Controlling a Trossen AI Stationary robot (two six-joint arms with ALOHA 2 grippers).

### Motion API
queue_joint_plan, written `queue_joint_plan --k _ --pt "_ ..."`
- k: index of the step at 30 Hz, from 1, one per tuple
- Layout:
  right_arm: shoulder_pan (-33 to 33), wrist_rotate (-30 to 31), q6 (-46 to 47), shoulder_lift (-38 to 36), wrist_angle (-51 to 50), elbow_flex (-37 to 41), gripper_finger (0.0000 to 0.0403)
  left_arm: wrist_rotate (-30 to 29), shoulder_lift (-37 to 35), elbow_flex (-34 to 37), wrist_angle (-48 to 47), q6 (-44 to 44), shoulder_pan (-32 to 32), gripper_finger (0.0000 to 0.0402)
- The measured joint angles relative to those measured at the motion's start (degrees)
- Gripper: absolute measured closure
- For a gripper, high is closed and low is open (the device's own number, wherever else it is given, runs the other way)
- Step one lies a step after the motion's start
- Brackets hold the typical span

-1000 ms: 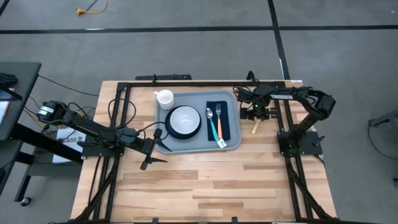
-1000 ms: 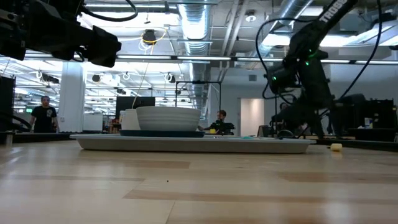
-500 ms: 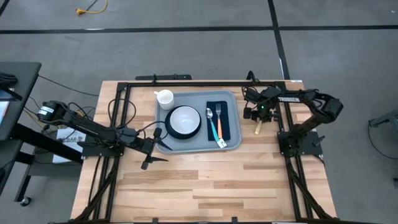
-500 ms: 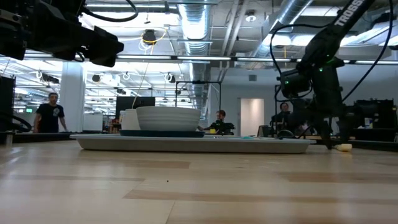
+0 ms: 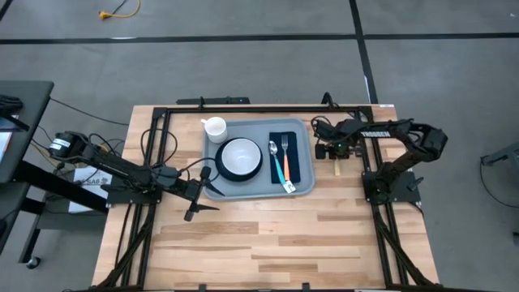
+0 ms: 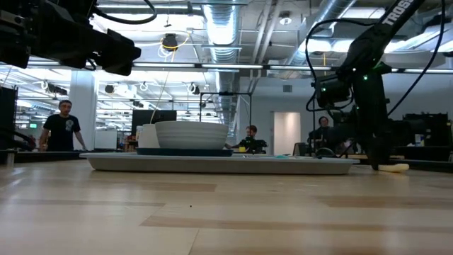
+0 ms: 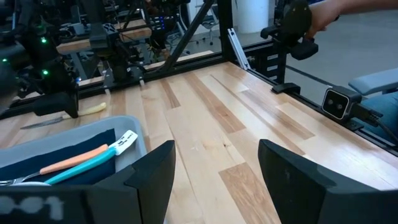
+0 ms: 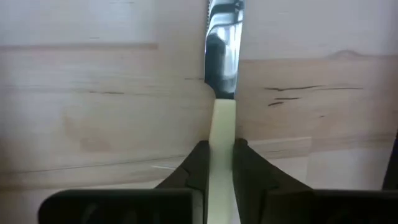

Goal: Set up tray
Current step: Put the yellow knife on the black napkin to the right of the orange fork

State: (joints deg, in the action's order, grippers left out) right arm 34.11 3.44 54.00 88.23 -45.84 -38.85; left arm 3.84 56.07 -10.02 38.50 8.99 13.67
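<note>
Cream-handled steel knife (image 8: 222,93) lies on the wooden table just right of the large flat grey-blue plastic tray (image 5: 258,187); right gripper (image 8: 216,163) pinches its handle, fingers astride the long axis; left gripper (image 7: 214,180), beside the tray's left corner, gapes empty.

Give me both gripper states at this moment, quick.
Left gripper: open, empty, beside the tray.
Right gripper: shut on the knife handle, on the table to the right of the tray.
</note>
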Motion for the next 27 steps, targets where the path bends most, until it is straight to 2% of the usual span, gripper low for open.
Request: queue_joint_plan --k 6,12,17,21,27 --pt "-1.45 0.23 -0.38 -3.96 -1.42 -0.66 0.0370 0.02 -0.02 0.00 0.00 -0.02 -0.02 0.0182" --pt "-3.12 0.31 1.66 -12.54 -2.43 -2.70 0.0370 0.04 -0.02 0.00 -0.02 0.17 0.00 0.0182" --pt "-7.40 0.29 4.82 -17.50 -2.00 -5.22 0.0370 -0.05 -0.02 0.00 0.05 0.37 0.00 0.0182" --pt "-11.02 0.38 6.02 -17.53 0.47 -7.63 0.0370 -0.02 -0.02 0.00 0.98 0.39 -0.01 0.0182" --pt "-14.02 -1.74 5.64 -12.03 7.32 -10.82 0.0370 0.00 -0.02 0.00 1.48 0.39 -0.02 0.0182"
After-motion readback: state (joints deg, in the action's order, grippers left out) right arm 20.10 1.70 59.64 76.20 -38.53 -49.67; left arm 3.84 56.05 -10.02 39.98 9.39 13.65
